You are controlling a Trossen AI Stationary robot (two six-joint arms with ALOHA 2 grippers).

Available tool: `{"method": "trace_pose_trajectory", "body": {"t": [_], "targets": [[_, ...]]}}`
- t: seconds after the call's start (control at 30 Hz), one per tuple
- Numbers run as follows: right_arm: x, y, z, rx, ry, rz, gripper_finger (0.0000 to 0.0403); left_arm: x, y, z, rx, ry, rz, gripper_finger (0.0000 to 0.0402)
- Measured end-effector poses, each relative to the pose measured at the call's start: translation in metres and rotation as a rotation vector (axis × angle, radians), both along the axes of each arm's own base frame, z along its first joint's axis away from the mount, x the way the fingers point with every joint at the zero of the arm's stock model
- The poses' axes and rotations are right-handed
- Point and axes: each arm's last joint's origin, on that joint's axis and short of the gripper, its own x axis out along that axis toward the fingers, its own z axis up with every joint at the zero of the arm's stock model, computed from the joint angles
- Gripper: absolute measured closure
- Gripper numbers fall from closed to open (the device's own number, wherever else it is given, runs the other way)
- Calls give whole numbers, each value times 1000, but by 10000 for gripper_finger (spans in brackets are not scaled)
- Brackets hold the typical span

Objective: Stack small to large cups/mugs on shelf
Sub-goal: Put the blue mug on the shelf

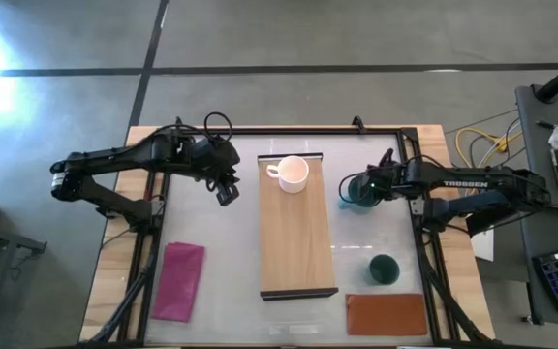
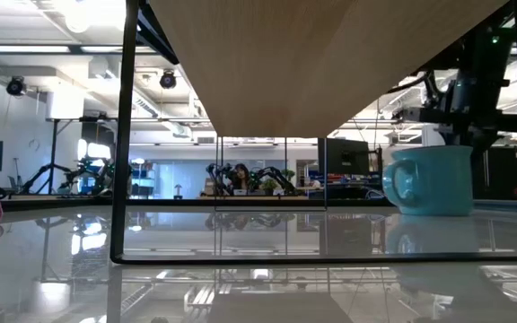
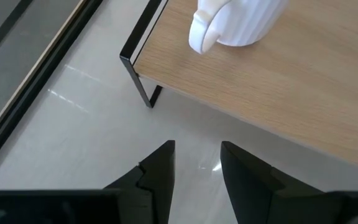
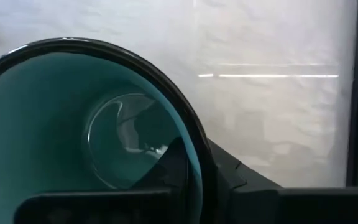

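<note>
Your right gripper [image 1: 359, 190] is clamped on the rim of the teal handled mug [image 1: 361, 189], standing on the worktop [image 1: 221, 262] right of the long light-wood shelf [image 1: 296, 242]. Your left gripper [image 1: 227, 193] hangs released left of it. The white ribbed mug [image 1: 292, 173] sits at the shelf's far end, the dark green mug [image 1: 384, 269] near right.

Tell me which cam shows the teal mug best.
Low view: the teal mug stands side-on on the table with its handle showing. High view shows it from above under the right gripper. Right wrist view sees only its interior. Left wrist view misses it.

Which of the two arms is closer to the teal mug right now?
The right. Its gripper is at the teal mug, one finger inside the rim. The left gripper hangs left of the shelf, beside the white mug.
</note>
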Motion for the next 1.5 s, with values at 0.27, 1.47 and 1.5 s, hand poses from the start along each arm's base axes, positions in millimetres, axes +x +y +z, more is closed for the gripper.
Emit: {"method": "trace_pose_trajectory", "body": {"t": [0.27, 1.47, 1.5], "targets": [[7, 6, 19, 28, -15, 60, 385, 0, 0, -2, 1, 7, 1, 287], [152, 106, 168, -13, -233, 66, 387, -4, 1, -7, 89, 91, -17, 287], [160, 108, 168, -10, -260, 73, 387, -4, 1, -7, 93, 93, -24, 287]]}}
